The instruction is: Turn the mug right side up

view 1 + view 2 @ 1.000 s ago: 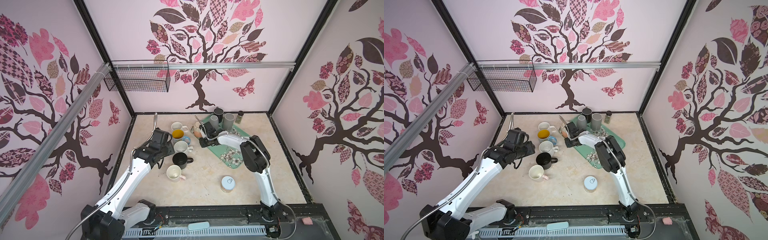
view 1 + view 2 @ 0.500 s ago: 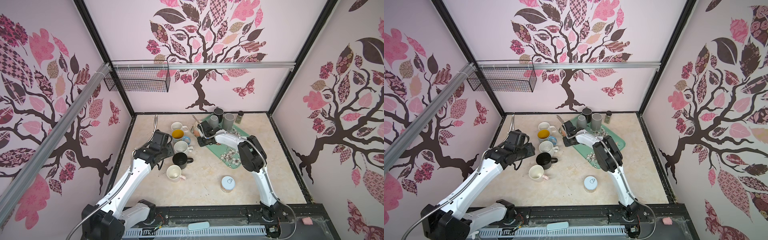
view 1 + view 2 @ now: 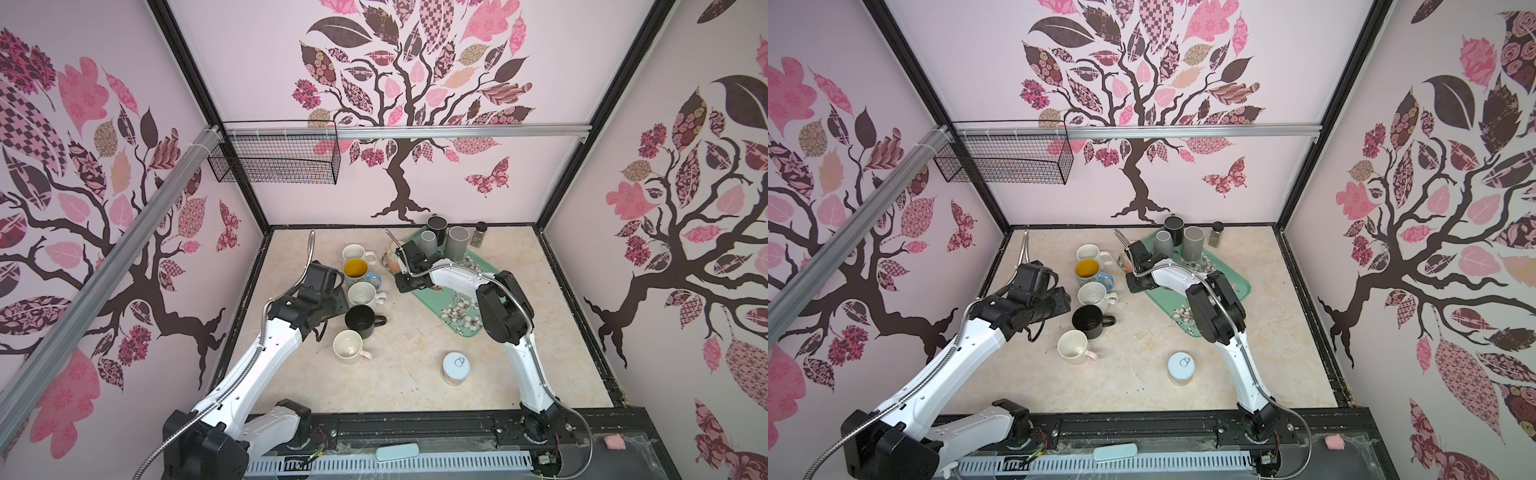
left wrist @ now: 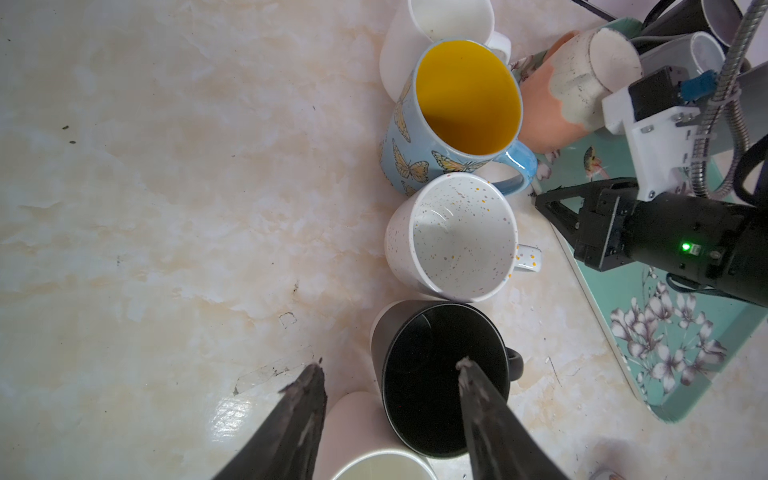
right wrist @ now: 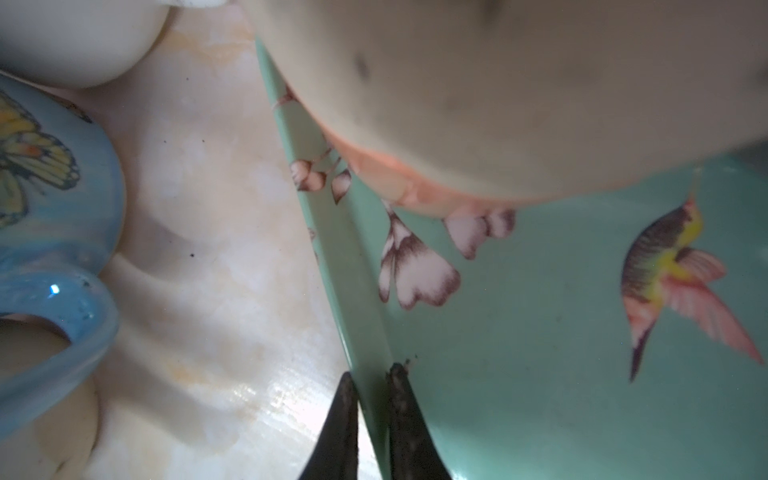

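Opening is required of the right claw (image 5: 372, 374), closed at the rim of the tray (image 5: 332, 249), before the inverted mug (image 4: 577, 87) is gripped; left claw (image 4: 390, 368) held apart.

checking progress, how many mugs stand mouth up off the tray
5, in a row back to front: white mug, butterfly mug, speckled mug, black mug, cream mug.

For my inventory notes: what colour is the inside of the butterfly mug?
The butterfly mug is bright yellow inside, seen best in the left wrist view.

Pale pink walls (image 3: 540, 83) with tree decals (image 3: 399, 174), beige marbled floor (image 3: 395, 386), wire basket (image 3: 274, 162) on rail (image 3: 457, 132)
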Controlling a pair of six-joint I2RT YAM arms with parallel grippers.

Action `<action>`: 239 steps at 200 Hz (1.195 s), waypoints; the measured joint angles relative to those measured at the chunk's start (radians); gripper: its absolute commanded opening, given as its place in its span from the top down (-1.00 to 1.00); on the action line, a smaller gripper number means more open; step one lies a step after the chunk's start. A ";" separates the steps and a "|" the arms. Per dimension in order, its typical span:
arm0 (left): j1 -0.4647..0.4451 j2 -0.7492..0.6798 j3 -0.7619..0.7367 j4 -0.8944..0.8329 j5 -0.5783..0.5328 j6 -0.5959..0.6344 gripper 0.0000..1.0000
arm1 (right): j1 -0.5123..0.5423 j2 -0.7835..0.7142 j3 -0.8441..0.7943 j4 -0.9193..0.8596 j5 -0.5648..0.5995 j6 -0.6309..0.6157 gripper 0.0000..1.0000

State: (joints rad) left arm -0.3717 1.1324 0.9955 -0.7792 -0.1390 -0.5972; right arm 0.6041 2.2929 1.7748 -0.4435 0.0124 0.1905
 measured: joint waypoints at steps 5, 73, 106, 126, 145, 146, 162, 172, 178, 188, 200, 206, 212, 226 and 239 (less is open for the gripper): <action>0.000 0.003 0.000 0.004 0.006 0.000 -0.10 | -0.001 -0.002 -0.003 0.004 -0.004 0.000 1.00; -0.003 0.140 0.008 0.082 0.106 -0.002 -0.03 | -0.025 -0.048 -0.104 0.118 -0.080 0.000 0.83; -0.051 0.243 0.064 0.111 0.141 -0.017 -0.03 | -0.040 -0.081 -0.163 0.160 -0.114 0.025 0.49; -0.108 0.306 0.126 0.143 0.153 -0.034 -0.02 | -0.072 -0.131 -0.232 0.154 -0.126 0.046 0.38; -0.158 0.362 0.185 0.175 0.163 -0.053 -0.02 | -0.120 -0.194 -0.280 0.133 -0.127 0.064 0.34; -0.163 0.368 0.188 0.177 0.164 -0.055 -0.02 | -0.125 -0.200 -0.283 0.132 -0.126 0.066 0.34; -0.204 0.419 0.235 0.198 0.167 -0.068 -0.02 | -0.183 -0.266 -0.313 0.131 -0.119 0.077 0.32; -0.231 0.454 0.264 0.209 0.169 -0.077 -0.02 | -0.216 -0.310 -0.328 0.130 -0.117 0.082 0.31; -0.246 0.473 0.281 0.213 0.169 -0.083 -0.02 | -0.239 -0.338 -0.334 0.130 -0.117 0.085 0.31; -0.269 0.502 0.304 0.220 0.169 -0.090 -0.01 | -0.270 -0.378 -0.346 0.138 -0.117 0.093 0.26; -0.288 0.531 0.322 0.229 0.171 -0.097 -0.01 | -0.303 -0.428 -0.369 0.151 -0.117 0.103 0.17; -0.295 0.543 0.328 0.233 0.171 -0.104 -0.01 | -0.318 -0.448 -0.383 0.157 -0.117 0.107 0.15; -0.299 0.554 0.333 0.236 0.171 -0.109 -0.01 | -0.334 -0.460 -0.391 0.158 -0.117 0.109 0.13; -0.303 0.583 0.343 0.241 0.170 -0.116 -0.01 | -0.377 -0.473 -0.402 0.162 -0.114 0.122 0.09; -0.304 0.613 0.362 0.240 0.169 -0.122 -0.02 | -0.428 -0.470 -0.404 0.163 -0.113 0.133 0.04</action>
State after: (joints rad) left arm -0.6762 1.7458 1.3571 -0.5388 0.0299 -0.7197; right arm 0.1761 1.8229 1.3708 -0.2806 -0.1009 0.3237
